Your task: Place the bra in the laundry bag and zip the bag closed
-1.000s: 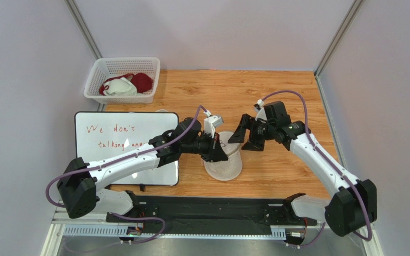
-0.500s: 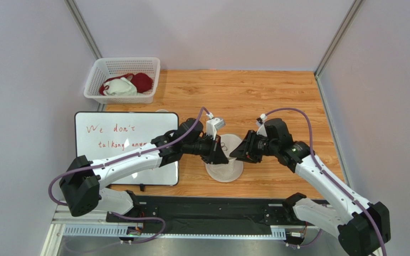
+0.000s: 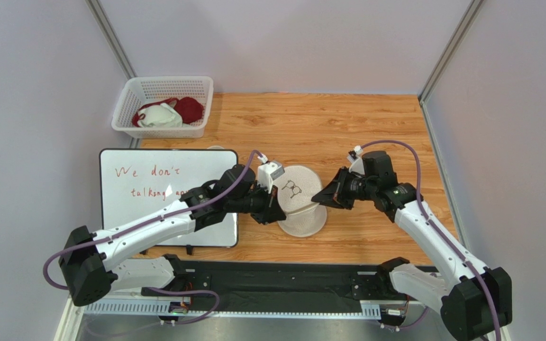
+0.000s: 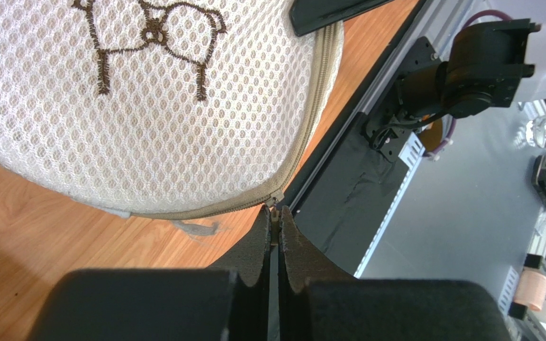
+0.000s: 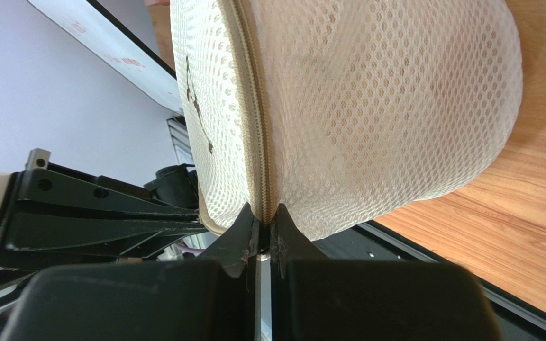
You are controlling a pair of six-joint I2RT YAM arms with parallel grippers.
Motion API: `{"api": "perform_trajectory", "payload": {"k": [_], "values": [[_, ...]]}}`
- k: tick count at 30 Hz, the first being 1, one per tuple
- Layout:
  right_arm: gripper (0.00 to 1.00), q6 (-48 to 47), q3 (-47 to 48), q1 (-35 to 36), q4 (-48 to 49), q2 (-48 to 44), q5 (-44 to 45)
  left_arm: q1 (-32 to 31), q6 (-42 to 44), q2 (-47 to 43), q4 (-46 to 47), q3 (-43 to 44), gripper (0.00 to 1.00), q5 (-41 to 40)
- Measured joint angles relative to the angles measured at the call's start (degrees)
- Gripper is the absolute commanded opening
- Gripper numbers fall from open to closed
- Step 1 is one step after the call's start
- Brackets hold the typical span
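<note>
A: Though spread wide beside the mesh a second back, now pressed together with the right gripper [image 5: 261, 229] on the rim zipper [image 5: 257, 142] of the laundry bag [image 5: 383, 106], pinching the tape

B: And on the left gripper [image 4: 274, 217]?

A: Shut as before, nipping the zipper's end at the bag's near edge. Seemingly on the pull, though too small to swear to

B: Meaning for the task?

A: Means a hold on two sides of the rim. Looks like anchoring with one side to run the slider with the other. Shows meshed teeth along both stretches seen from the wrists, so probably close to zipped. Cannot tell about the hidden arc

B: Any sign of the bra?

A: Nowhere in plain sight, only a warm beige tone behind the mesh, so judged to be inside already

B: Any shift in the bag itself?

A: Tipped, with the small bra drawing [image 3: 291, 188] now fully clear to the overhead view, resting on the table [image 3: 368, 128] between both arms

B: Farther back?

A: Nothing touched: whiteboard [image 3: 162, 213] just left of the bag, then the white basket [image 3: 128, 106] in the far corner with the dark red garment [image 3: 190, 108] and the white garment [image 3: 160, 117]
</note>
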Motion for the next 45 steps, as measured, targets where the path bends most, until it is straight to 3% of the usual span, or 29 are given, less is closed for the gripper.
{"api": "perform_trajectory", "payload": {"k": [4,7,8,11,13,19,27,32,37,41,45], "values": [[0.02,-0.7,0.6,-0.4,0.9,2.7,-2.6,0.0,0.7,0.3,-0.8,0.0,0.00,0.2],[0.25,-1.9,2.8,-0.4,0.9,5.9,-3.3,0.1,0.5,1.5,-0.5,0.0,0.00,1.6],[0.46,-2.2,3.7,-0.3,0.9,6.8,-3.4,0.1,0.3,2.2,0.0,0.1,0.00,2.1],[0.68,-4.1,7.5,0.6,0.1,9.9,-3.2,0.1,-1.3,4.5,1.9,0.7,0.00,3.1],[0.74,-5.6,9.3,1.5,-1.0,10.6,-2.4,0.1,-2.3,5.9,3.2,1.5,0.00,3.2],[0.73,-7.1,8.2,2.6,-5.4,4.7,1.6,0.1,-4.1,9.0,5.5,4.3,0.00,5.0],[0.70,-2.5,2.1,6.0,-6.4,-4.2,4.1,0.2,-4.3,10.5,6.4,5.8,0.00,7.2],[0.83,-4.5,4.2,6.3,-10.3,-1.8,7.7,0.2,-4.3,10.6,6.4,5.8,0.00,7.5],[0.87,-9.8,11.4,6.4,-18.9,-1.1,16.9,0.2,-4.2,8.5,5.6,5.8,0.00,5.8],[0.87,-10.2,11.9,6.4,-20.9,-4.3,18.0,0.2,-4.2,6.7,5.6,5.8,0.00,5.2],[0.80,-4.2,6.2,6.9,-16.7,-8.9,13.7,0.2,-4.2,7.0,5.6,5.8,0.00,5.4]]}}
